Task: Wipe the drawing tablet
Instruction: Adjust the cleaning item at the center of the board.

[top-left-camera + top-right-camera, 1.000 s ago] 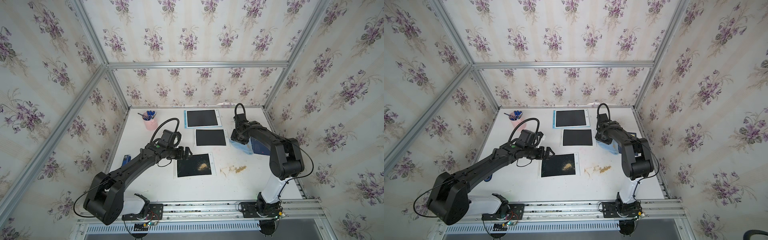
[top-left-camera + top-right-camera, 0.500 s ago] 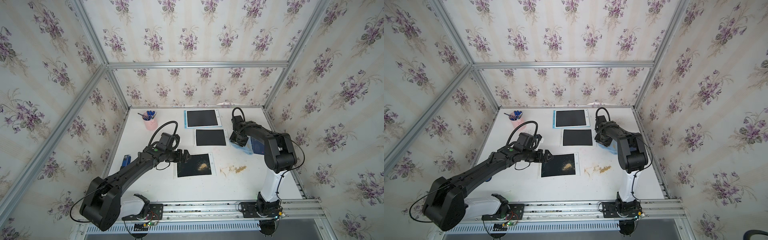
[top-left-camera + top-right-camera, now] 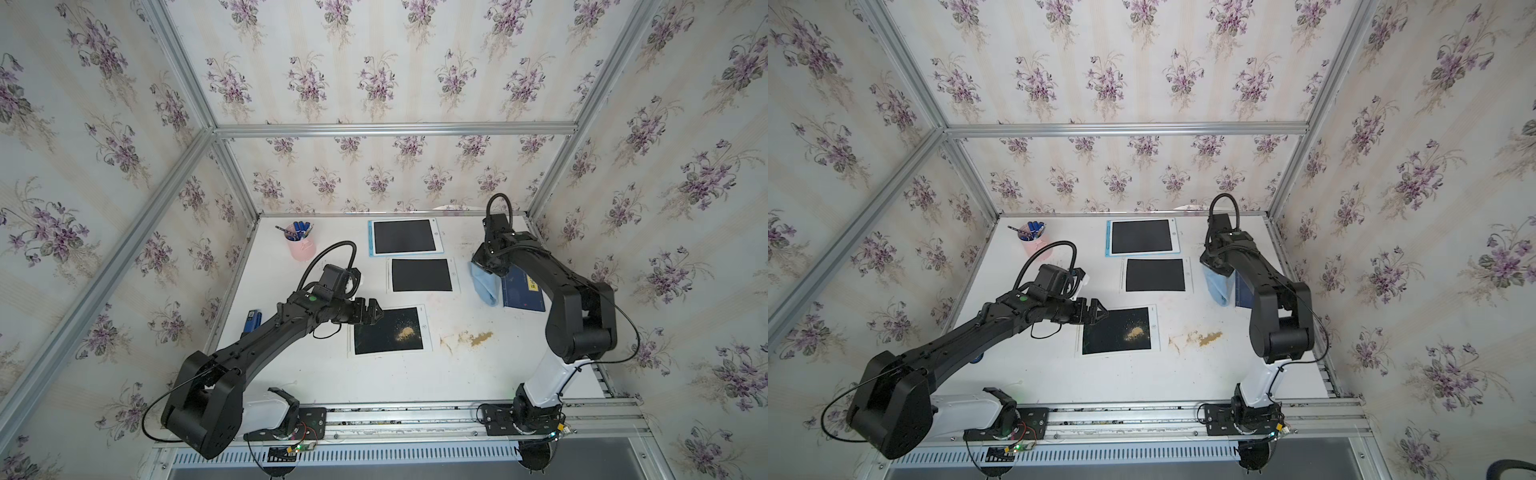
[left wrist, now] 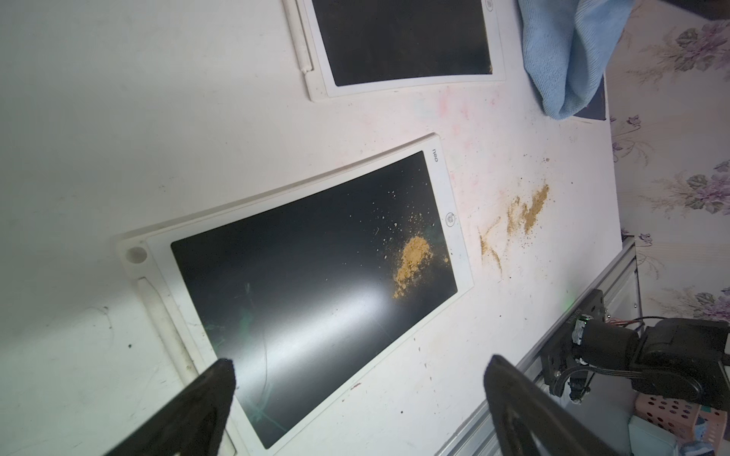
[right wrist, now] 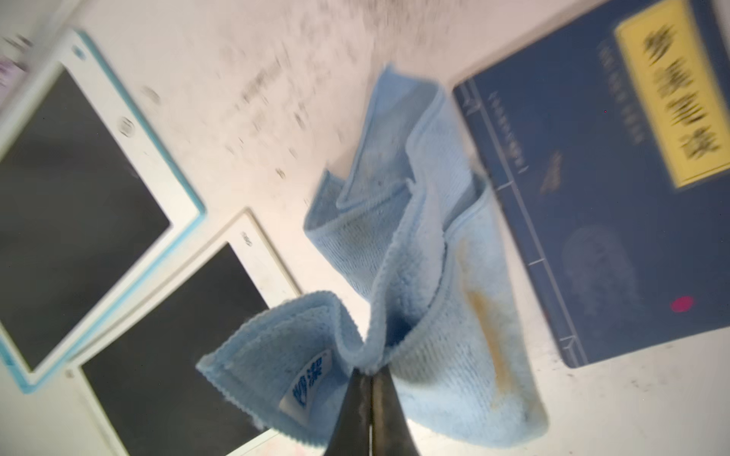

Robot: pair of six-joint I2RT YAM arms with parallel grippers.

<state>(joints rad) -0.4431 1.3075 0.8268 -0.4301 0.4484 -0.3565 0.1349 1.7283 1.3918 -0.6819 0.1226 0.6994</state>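
Right wrist view gives what the top views cannot: the right hand (image 5: 369, 375) has its two fingers pressed together on a fold of the light blue cloth (image 5: 414, 276). A white label sits just beside the pinch, and a yellow-brown stain runs along one edge of the cloth. In both top views that hand is hidden under its own wrist. Only the cloth shows there, hanging beside a dark blue book (image 3: 523, 291). Whether its lower end touches the surface (image 3: 395, 382) cannot be told.

Left wrist view shows the drawing tablet (image 4: 308, 296) close up. It has a white frame and a black screen, with a small heap of tan powder (image 4: 411, 260) near the end with the round button. Loose grains lie scattered around the heap, and faint green scribbles mark the opposite end. A white pen (image 4: 162, 316) sits in a groove along that opposite edge. The left hand (image 4: 359, 359) is over that pen side with its fingers wide apart. A tan smear (image 4: 529, 209) marks the surface just beside the button end.

In both top views the drawing tablet lies nearest the robot. A white tablet (image 3: 422, 275) lies between it and a blue-framed tablet (image 3: 405, 237) at the back. A pink cup (image 3: 301, 247) of pens stands near the far left corner.
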